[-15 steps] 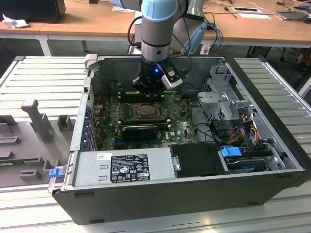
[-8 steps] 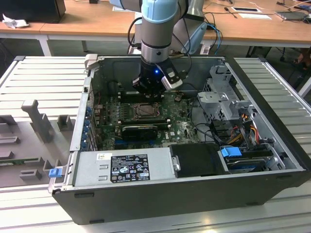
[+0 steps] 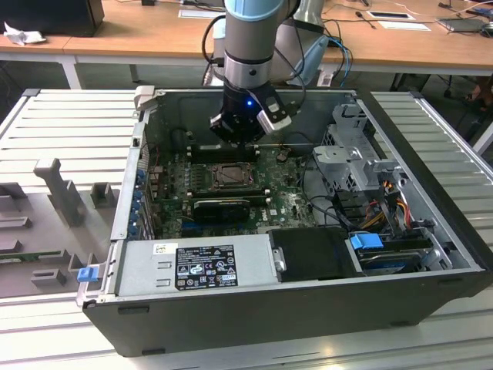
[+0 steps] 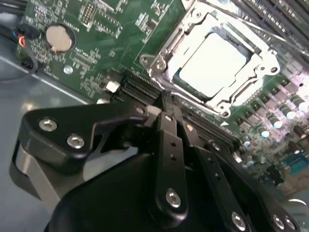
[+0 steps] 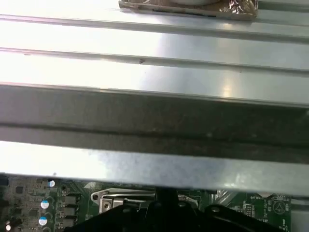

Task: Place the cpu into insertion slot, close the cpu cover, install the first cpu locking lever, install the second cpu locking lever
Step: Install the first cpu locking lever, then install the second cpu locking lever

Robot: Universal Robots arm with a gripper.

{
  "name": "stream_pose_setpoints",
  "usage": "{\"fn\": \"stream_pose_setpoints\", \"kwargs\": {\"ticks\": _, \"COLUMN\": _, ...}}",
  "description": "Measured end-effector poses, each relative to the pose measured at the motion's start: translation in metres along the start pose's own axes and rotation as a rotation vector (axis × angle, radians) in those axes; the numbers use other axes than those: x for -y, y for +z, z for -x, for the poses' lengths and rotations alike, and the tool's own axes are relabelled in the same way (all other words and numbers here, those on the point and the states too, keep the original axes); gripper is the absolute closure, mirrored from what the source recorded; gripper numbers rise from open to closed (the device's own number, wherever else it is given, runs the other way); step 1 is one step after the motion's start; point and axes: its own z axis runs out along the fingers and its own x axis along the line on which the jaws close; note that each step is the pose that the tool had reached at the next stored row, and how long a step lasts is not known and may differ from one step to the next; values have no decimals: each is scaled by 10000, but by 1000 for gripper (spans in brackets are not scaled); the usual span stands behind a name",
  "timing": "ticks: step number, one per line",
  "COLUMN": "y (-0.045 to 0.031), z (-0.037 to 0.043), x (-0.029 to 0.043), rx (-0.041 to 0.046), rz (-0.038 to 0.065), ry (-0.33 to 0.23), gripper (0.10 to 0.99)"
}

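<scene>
1. Exterior view: an open computer case lies on a ribbed metal table, its green motherboard exposed in the case's far half.
2. A grey power supply fills the case's near side, towards the exterior view's left; a drive bay with blue tabs sits to the exterior view's right.
3. Reaching down from the far side, the robot arm carries its tool just above the board, at the far edge of the insertion slot.
4. In the second wrist view, the tool has its black fingers drawn close together and empty, their tips just beside the socket's frame.
5. The cpu cover lies closed and flat around the chip, silvery in that view.
6. The cpu sits in the slot, its pale metal top showing through the cover's window.
7. A round coin battery lies on the board, well apart from the socket.
</scene>
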Motion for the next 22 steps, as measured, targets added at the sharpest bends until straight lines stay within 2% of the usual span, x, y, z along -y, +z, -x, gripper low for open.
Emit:
{"fn": "stream_pose_setpoints", "kwargs": {"ticks": 17, "y": -8, "z": -7, "x": 103, "rx": -3, "rz": 2, "ry": 2, "gripper": 980}}
{"fn": "stream_pose_setpoints", "kwargs": {"ticks": 22, "y": -12, "z": -7, "x": 107, "rx": -4, "rz": -1, "ry": 2, "gripper": 980}}
